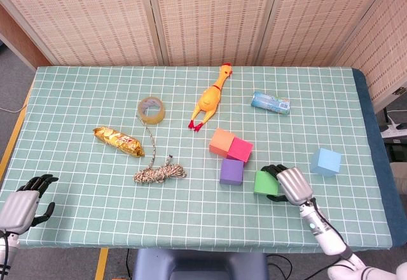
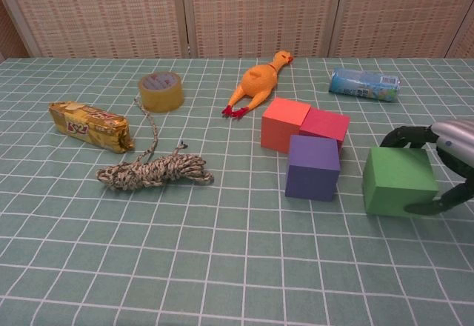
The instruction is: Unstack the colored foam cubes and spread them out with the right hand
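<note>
Green cube (image 2: 398, 181): foam, matte, sat near the worktop's (image 1: 76, 95) front edge, apart from the purple cube (image 2: 312, 167).
Right hand (image 1: 287, 181): fingers (image 2: 406, 135) wrapped around the green cube; wrist cut off in the chest view.
Left hand (image 1: 25, 198): fingers apart, empty, at the front-left corner; partly cut off.
Orange cube (image 1: 222, 141), pink cube (image 1: 240, 149): touching, just behind the purple one.
Blue cube (image 1: 325, 161): alone, far right.

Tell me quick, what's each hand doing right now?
Left hand: holding nothing, fingers apart, at the near left table corner.
Right hand: gripping the green cube, which sits apart from the purple cube.
</note>
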